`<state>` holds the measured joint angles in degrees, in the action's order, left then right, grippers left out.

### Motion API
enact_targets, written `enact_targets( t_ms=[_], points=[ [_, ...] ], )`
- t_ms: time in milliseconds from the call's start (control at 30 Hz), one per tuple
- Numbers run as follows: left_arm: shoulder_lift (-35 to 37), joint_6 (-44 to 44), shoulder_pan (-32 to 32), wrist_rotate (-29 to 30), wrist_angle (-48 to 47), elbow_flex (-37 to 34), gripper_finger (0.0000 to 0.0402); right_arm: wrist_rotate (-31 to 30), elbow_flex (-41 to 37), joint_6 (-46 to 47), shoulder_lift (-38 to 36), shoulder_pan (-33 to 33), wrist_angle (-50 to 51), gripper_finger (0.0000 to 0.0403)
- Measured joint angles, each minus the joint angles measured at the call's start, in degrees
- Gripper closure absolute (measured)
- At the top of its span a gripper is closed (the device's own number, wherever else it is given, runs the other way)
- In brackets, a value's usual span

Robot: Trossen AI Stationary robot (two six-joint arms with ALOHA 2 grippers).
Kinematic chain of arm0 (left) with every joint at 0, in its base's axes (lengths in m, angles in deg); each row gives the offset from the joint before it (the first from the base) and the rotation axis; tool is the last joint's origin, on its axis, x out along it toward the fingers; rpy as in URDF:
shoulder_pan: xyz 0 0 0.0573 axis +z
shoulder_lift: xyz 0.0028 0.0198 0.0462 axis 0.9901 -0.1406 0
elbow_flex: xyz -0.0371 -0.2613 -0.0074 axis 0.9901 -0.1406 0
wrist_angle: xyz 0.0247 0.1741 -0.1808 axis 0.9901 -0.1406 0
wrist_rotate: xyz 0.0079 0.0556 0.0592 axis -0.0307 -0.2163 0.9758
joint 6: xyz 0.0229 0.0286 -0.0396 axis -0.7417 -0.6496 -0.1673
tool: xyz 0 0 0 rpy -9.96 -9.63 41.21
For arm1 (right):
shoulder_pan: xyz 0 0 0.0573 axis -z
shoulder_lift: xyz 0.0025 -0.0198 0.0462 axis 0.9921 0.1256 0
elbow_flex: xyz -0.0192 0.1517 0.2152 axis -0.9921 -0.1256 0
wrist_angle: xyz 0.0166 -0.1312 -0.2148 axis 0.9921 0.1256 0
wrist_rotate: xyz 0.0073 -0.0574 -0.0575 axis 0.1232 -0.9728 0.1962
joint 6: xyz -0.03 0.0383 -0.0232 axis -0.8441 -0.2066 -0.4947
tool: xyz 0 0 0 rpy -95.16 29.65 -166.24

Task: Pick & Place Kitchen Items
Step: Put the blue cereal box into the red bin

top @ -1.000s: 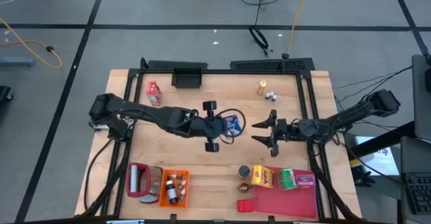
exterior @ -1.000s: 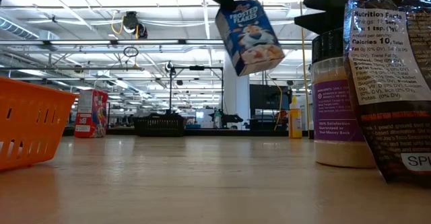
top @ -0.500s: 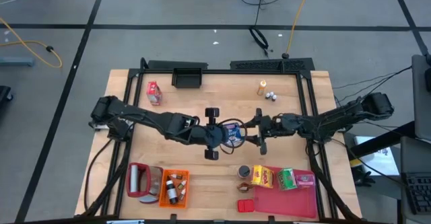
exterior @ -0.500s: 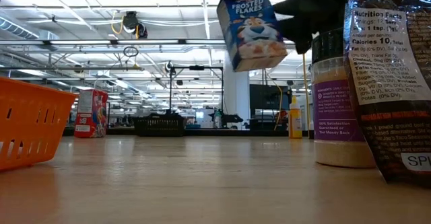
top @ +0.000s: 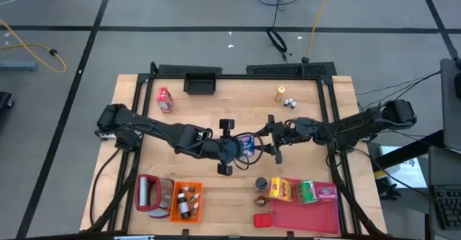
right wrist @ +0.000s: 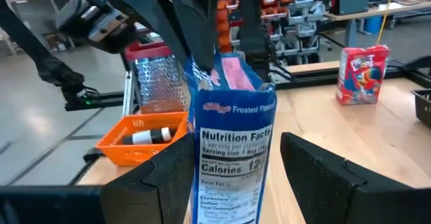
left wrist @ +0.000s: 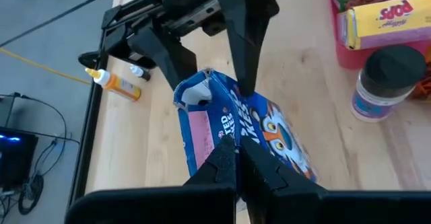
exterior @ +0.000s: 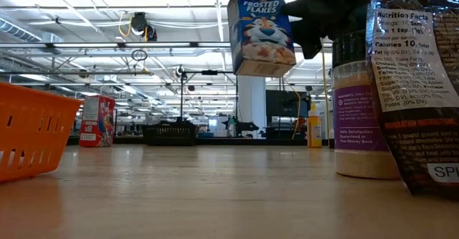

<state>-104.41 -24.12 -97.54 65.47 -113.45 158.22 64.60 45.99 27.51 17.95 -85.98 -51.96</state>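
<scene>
Over the middle of the table (top: 180,89), a hand-over looks under way: the Frosted Flakes box (exterior: 259,31) hangs in the air, pinched at its top edge by the left gripper (left wrist: 234,167), whose fingers are clamped tight on it. The right gripper (right wrist: 232,173) has its fingers spread wide on either side of the box, apparently not gripping. Next, I'd guess, it must close before the left lets go.

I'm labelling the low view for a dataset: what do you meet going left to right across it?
Orange crate → red box → black basket → blue cereal box, held off the table → yellow bottle → spice jar → dark packet.
</scene>
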Motion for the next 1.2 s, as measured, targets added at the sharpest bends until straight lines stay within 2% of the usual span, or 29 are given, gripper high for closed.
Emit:
enact_targets(
  t_ms=[100, 567, 700, 833, 1200],
  points=[
    [0.00, -0.52, -0.13, 0.04, 0.13, 0.00, 0.0401, 2.75, 0.00, 0.45, 0.31, 0.63, -1.23, 0.0192],
    [0.00, -1.91, -0.38, 0.01, 1.84, 0.00, 0.0401, 3.06, 0.26, 0.48, 3.67, 0.87, -5.35, 0.0192],
    [0.00, -1.92, -0.39, -0.51, 2.01, 0.00, 0.0401, 5.60, 0.26, 0.52, 3.67, 0.87, -5.37, 0.0204],
    [0.00, -2.64, -0.39, -0.55, 2.19, 0.00, 0.0402, 6.02, 0.26, 1.02, 3.67, 0.84, -5.37, 0.0242],
    [0.00, -2.93, -0.39, -0.37, 2.39, -0.02, 0.0399, 8.88, 0.26, 1.64, 3.67, 0.87, -5.50, 0.0389]
  ],
)
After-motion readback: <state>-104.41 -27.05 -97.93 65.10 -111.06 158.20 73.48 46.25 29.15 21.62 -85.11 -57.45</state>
